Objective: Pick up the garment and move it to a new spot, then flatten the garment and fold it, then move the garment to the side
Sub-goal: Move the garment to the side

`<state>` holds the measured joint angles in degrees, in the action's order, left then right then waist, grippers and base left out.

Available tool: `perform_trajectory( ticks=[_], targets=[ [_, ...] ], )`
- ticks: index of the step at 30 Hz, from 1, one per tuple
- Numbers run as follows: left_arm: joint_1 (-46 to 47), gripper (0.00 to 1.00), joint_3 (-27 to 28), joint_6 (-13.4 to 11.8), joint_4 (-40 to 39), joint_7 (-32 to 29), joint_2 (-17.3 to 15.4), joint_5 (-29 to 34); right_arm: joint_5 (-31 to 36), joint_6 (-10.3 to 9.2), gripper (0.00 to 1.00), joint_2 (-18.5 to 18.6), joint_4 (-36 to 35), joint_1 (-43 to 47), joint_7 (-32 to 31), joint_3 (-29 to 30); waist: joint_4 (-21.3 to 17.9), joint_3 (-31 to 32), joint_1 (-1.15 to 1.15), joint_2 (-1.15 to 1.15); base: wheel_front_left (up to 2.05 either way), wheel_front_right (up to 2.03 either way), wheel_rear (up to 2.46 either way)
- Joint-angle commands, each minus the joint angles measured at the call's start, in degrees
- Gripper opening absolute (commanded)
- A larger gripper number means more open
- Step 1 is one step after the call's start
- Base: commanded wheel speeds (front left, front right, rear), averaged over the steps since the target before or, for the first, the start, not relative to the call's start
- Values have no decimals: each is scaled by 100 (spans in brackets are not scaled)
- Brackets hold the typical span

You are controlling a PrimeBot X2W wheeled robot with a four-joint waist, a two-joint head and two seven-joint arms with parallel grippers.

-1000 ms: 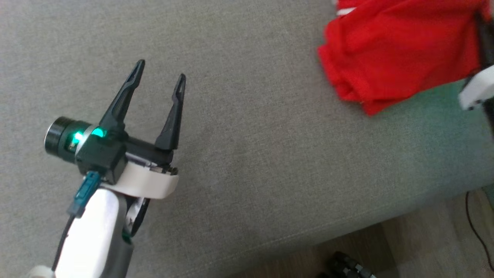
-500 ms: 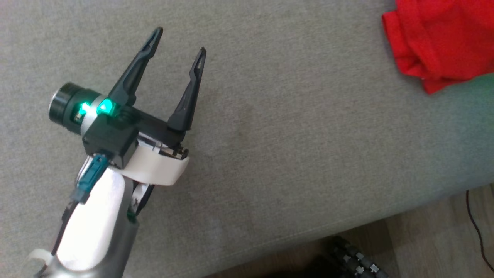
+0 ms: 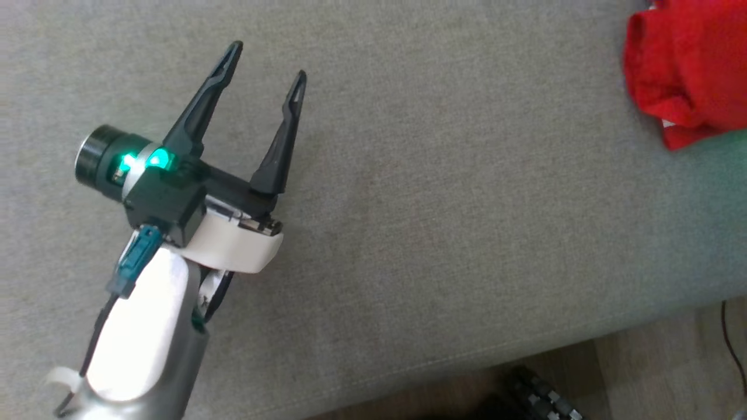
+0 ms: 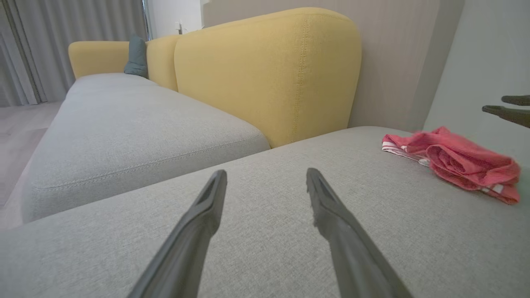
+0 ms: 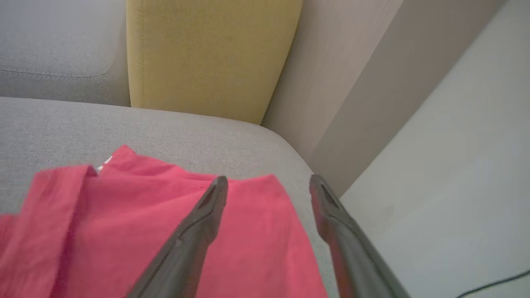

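Observation:
The garment (image 3: 688, 70) is a red cloth with white trim, lying crumpled on the grey sofa seat (image 3: 437, 204) at the upper right of the head view. My left gripper (image 3: 267, 61) hovers open over bare cushion, far to the left of the garment. In the left wrist view its fingers (image 4: 266, 173) stand apart with nothing between them, and the garment (image 4: 455, 159) lies off to the right. My right gripper (image 5: 269, 179) is open just above the garment (image 5: 124, 231), holding nothing. Its dark fingertips (image 4: 503, 105) show above the garment.
A yellow backrest (image 4: 265, 70) rises behind the seat, with a grey-blue cushion (image 4: 136, 58) far along the sofa. The seat's front edge drops to wooden floor (image 3: 659, 373), where a black cable (image 3: 732, 344) runs. My wheeled base (image 3: 537, 396) shows below.
My right gripper has pulled the garment along, so it now sits farther right in the picture and the right wrist has left it. The left gripper stays open.

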<state>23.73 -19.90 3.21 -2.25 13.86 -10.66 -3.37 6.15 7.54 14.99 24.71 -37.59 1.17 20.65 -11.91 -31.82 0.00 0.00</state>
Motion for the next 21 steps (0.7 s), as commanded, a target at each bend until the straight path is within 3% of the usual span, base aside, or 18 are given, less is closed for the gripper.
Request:
perform_trajectory(
  ticks=[1, 12, 21],
  targets=[
    [-37, 100, 148, -57, -130, 62, -54, -50, -15, -5, 100, 5, -275, 305, 93, 21, 49, 195, 0, 0, 0, 0, 0],
    [-769, 100, 374, -362, 205, 108, 30, -319, -533, -5, 100, -845, -1612, 1796, 363, -730, 367, 1164, 0, 0, 0, 0, 0],
    [-1233, 100, 629, -573, 302, 112, 124, -490, -857, -5, 100, -1129, -2296, 2554, 320, -1571, 850, 1678, 0, 0, 0, 0, 0]
  ],
)
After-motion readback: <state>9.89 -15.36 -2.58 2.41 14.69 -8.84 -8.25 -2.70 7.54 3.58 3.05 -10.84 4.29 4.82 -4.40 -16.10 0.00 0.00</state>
